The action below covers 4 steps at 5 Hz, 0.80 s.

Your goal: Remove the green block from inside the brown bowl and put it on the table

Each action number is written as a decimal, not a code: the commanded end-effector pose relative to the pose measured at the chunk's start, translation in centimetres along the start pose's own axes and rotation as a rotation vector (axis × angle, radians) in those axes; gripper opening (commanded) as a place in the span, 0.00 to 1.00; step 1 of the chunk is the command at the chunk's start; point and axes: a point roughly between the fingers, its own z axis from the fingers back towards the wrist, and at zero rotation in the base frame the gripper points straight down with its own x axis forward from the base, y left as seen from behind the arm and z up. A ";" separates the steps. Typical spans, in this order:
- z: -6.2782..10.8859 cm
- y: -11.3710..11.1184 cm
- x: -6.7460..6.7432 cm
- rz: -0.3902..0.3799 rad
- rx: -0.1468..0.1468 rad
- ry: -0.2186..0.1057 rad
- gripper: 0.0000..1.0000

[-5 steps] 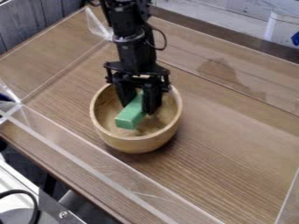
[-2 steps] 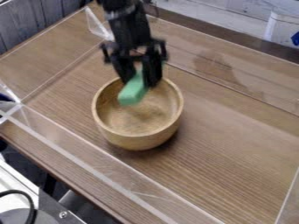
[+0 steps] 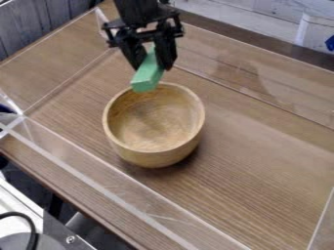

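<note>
The green block [image 3: 146,74] hangs tilted in the air just above the far rim of the brown bowl [image 3: 154,123]. My gripper [image 3: 148,59] is shut on the block's upper end, its black fingers [image 3: 132,51] pointing steeply down from the arm at the top of the view. The light-brown wooden bowl stands on the table [image 3: 248,146] and holds nothing.
Low clear plastic walls [image 3: 78,166] run along the table's near and left edges. A dark shadow falls on the wood to the right of the arm.
The gripper has lifted the green block up out of the bowl and carried it slightly toward the far side. The bowl has stayed in place.
</note>
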 end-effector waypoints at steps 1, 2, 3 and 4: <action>1.1 -0.9 -0.1 -0.012 0.019 -0.069 0.00; -0.4 -1.1 0.0 -0.022 0.012 -0.052 0.00; -2.1 -1.2 0.2 -0.032 0.005 -0.035 0.00; -0.8 -0.7 0.0 -0.067 0.020 -0.036 0.00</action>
